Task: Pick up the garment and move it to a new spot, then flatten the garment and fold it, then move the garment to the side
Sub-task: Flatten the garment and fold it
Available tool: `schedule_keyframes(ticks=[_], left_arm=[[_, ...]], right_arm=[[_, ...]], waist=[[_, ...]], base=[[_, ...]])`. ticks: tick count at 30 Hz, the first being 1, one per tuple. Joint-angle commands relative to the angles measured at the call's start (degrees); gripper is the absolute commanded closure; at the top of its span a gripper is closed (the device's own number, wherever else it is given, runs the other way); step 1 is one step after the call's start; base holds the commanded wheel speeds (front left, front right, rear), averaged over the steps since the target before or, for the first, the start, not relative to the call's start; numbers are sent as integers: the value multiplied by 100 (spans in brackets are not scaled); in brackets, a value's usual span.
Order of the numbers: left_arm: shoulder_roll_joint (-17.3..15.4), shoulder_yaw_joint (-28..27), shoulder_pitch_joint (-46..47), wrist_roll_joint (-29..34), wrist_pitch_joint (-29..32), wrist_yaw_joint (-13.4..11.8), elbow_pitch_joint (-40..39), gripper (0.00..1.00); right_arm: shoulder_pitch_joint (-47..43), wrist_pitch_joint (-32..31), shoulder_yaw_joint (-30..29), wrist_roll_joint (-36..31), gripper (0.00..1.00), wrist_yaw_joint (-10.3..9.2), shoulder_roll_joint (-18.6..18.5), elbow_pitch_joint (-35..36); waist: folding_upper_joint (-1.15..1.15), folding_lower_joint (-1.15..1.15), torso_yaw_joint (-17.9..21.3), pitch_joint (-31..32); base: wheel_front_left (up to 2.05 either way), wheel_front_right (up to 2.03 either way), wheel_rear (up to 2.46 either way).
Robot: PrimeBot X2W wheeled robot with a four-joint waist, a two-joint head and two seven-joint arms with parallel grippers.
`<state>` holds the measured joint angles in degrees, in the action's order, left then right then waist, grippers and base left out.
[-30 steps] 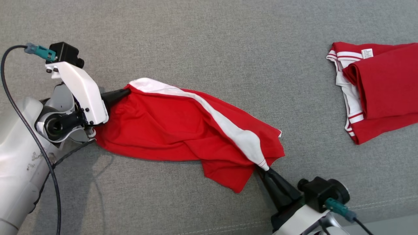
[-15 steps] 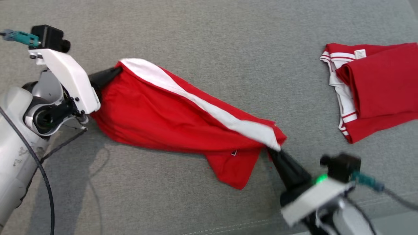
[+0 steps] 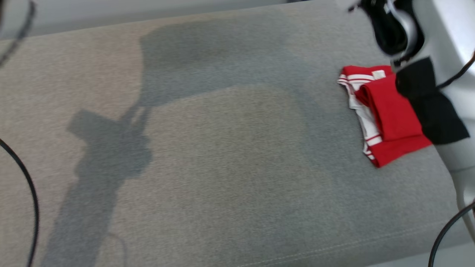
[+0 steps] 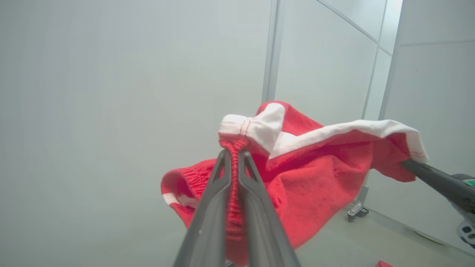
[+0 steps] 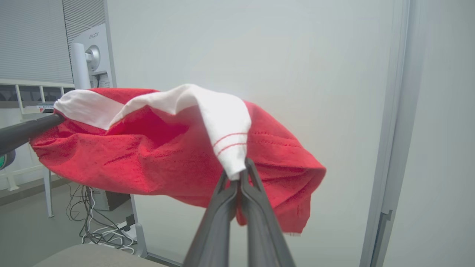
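Both tools are holding the garment (image 4: 315,174) up in the air, off the table (image 3: 222,167). L tool (image 4: 233,154) is pinching shut on the gathered red waistband w/ white trim. R tool (image 5: 237,174) is clamping shut on a white hem corner w/ thin red lines. Cloth is sagging & bunching btwn them, w/ one red flap hanging loose below R tool.

Risks, my guess:
- **Slip:** R grip is biting just a thin bit of edge, so pulling the arms apart too hard or swinging fast could be yanking it free, w/ one end dropping.
- **Crumpled landing:** lowering w/o enough stretch would be landing it crumpled, making flattening harder.
- **Clash:** a folded red-white garment (image 3: 386,122) is lying at the table's right side, partly hidden by the pale arm (image 3: 452,44) in head view. Setting down too near could be dragging or covering it.
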<state>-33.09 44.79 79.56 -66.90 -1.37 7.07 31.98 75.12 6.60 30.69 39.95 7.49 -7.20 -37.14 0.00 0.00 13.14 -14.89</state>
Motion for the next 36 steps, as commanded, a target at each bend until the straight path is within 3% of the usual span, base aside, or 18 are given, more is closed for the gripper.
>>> schedule_keyframes(ticks=[1, 6, 11, 14, 15, 21, 31, 33, 36], left_arm=[[-189, 60, -172, -5, -156, 42, -238, 100], [-128, 679, -1600, 37, -1121, 42, -960, 100], [173, 1020, -3148, 334, -1354, 42, -907, 100], [410, 683, -3812, 450, -1360, 42, -809, 100], [556, 313, -4216, 536, -1361, 42, -844, 100], [742, -469, -5368, 827, -1362, -105, -1121, 100], [689, -846, -6233, 987, -1362, -367, -1654, 100], [662, -843, -6262, 1009, -1362, -399, -1699, 100], [653, -842, -6280, 1003, -1359, -411, -1727, 100]], right_arm=[[-271, 146, 293, -36, 100, 0, -18, -29], [-1367, 490, 899, 232, 100, 0, -505, 36], [-2746, 652, 1110, 533, 100, 0, -756, -99], [-3469, 723, 1120, 782, 100, 0, -767, -119], [-3886, 774, 1051, 874, 100, 0, -807, -40], [-4951, 827, 797, 827, 100, 0, -885, 511], [-6002, 708, 129, 251, 100, 0, -680, 1278], [-6105, 663, -25, 164, 0, 0, -632, 1359], [-6229, 667, -192, 142, 0, 0, -582, 1517]], waist=[[0, 0, -318, 171], [0, 0, -834, 154], [0, 0, -1122, -79], [0, 0, -1198, -134], [0, 0, -1227, -115], [0, 0, -1207, -19], [0, 0, -1130, 27], [0, 0, -1136, 35], [0, 0, -1144, 69]], base=[[0, 0, 0], [0, 0, 0], [0, 0, 0], [0, 0, 0], [0, 0, 0], [0, 0, 0], [0, 0, 0], [0, 0, 0], [0, 0, 0]])
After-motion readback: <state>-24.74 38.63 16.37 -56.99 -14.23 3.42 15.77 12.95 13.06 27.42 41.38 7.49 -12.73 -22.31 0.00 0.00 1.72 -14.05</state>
